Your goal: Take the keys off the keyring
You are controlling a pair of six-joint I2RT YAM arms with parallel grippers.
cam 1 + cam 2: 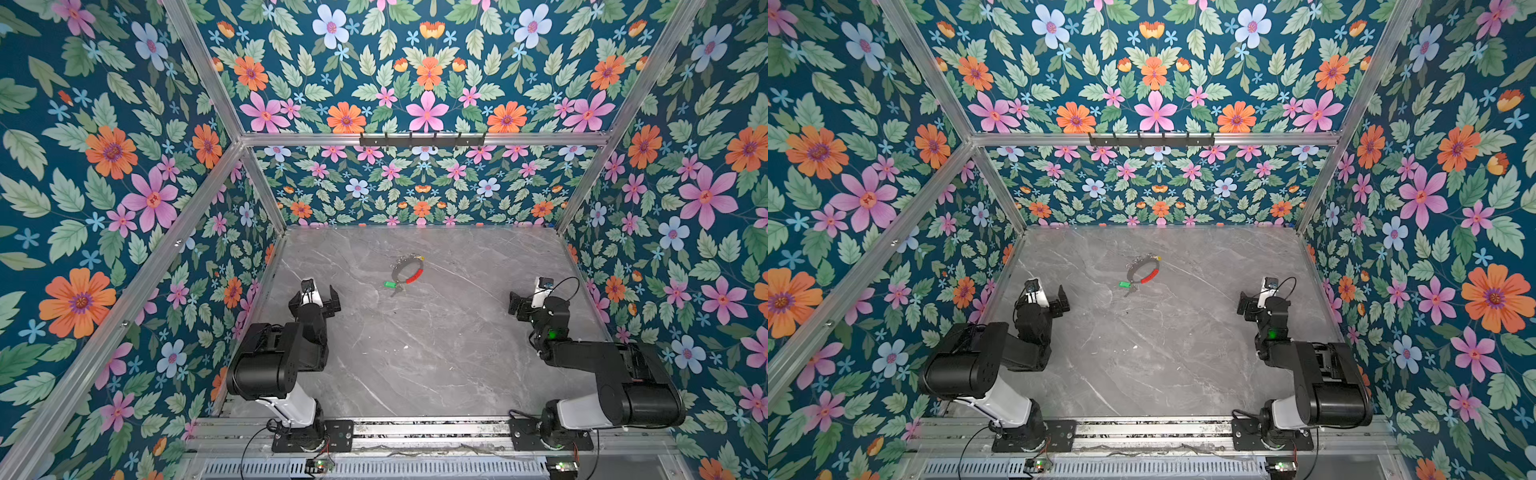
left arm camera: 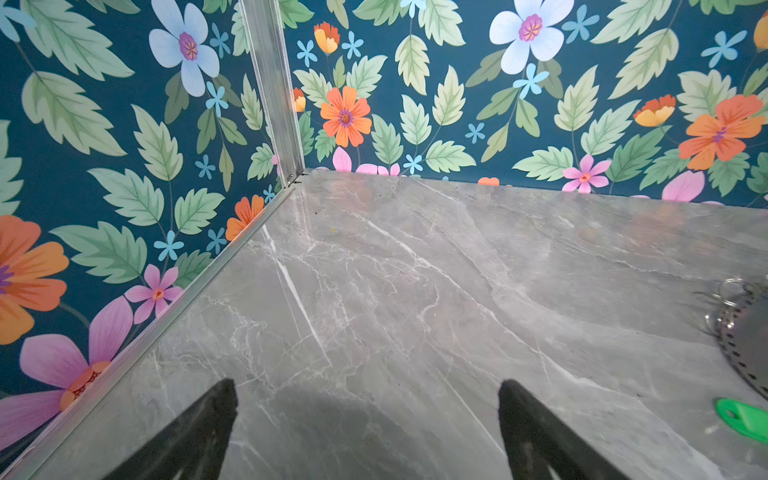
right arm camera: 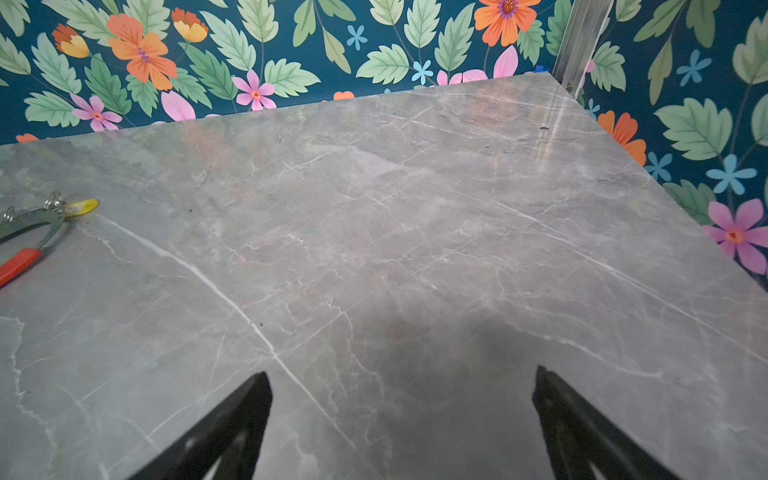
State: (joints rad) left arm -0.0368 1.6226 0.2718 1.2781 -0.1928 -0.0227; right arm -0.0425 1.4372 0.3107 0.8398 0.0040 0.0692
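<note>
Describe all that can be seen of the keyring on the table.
The keyring is a thin grey metal hoop, its band dotted with holes. A red sleeve covers one arc; small loops hang on it, and a green tag and a yellow tag lie at its rim. It lies flat on the grey table, held by nothing.

I saw the keyring [image 1: 414,276] lying flat on the marble table [image 1: 436,353], with the green-tagged key [image 1: 389,284] at its near side and the yellow-tagged key [image 1: 422,258] at its far side. My left gripper [image 1: 315,296] and right gripper [image 1: 527,301] sat well apart from it, jaws spread.
</note>
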